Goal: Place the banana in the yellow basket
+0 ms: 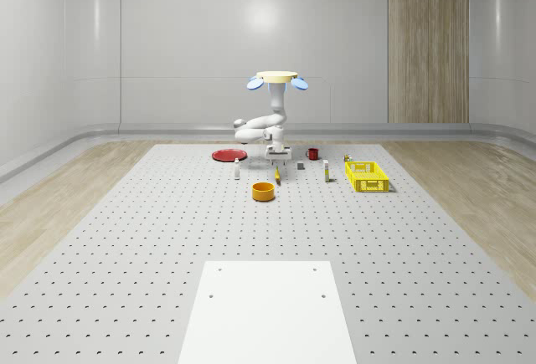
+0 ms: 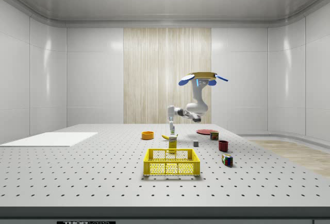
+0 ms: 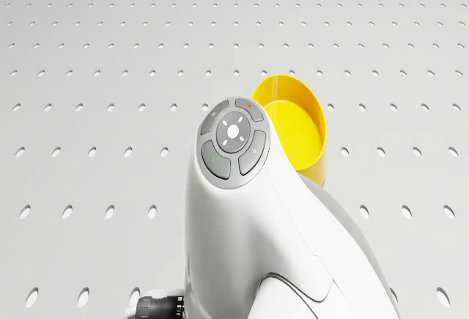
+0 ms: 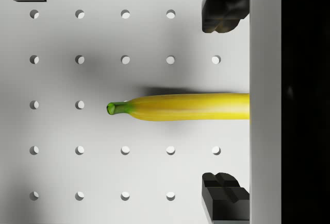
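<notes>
Perforated table [image 1: 126,247]: drone [image 1: 277,78] hovers above it, gripper [image 4: 225,102] wide open, empty, poised straddling the flat-lying banana [image 4: 180,107]; pre-grasp step, next descend and close, then carry to yellow basket [image 1: 367,176].

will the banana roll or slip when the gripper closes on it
The banana lies flat on the table, its curve probably stopping any roll. Its smooth skin might slip slightly. The open gripper straddles its middle, so it likely lifts level.
</notes>
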